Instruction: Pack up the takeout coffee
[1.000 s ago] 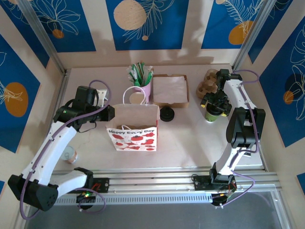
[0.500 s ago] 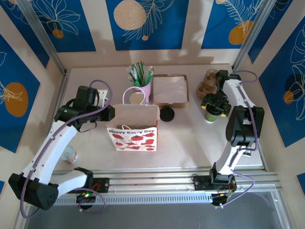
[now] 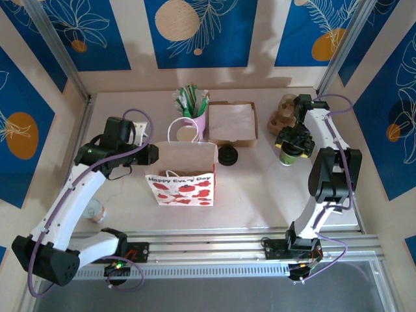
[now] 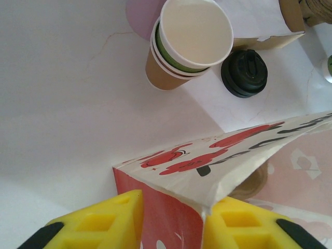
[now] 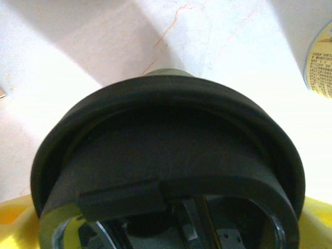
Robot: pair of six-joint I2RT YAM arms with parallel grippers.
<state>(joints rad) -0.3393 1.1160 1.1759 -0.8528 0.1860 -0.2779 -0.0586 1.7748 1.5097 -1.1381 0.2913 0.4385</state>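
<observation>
The takeout coffee (image 3: 286, 156) (image 5: 166, 129), a green cup under a black lid, stands upright at the right of the table. My right gripper (image 3: 290, 140) (image 5: 166, 228) is right above it. Its jaws are wide, and a yellow finger (image 5: 13, 223) shows on each side of the lid. The "Happy Every Day" paper bag (image 3: 182, 182) (image 4: 270, 140) stands open in the middle. My left gripper (image 3: 153, 155) (image 4: 174, 223) is at its left top corner. Those jaws stand apart, astride the bag's side wall.
A stack of lidless paper cups (image 3: 184, 133) (image 4: 192, 36) and a loose black lid (image 3: 227, 156) (image 4: 244, 72) sit behind the bag. A pink cup of sachets (image 3: 193, 107), a napkin box (image 3: 232, 122) and a brown cup carrier (image 3: 281, 114) line the back. A small tub (image 3: 95, 211) lies near left.
The right gripper has stayed in place over the coffee. The left gripper has stayed at the bag's corner. The bag has kept its shape.
</observation>
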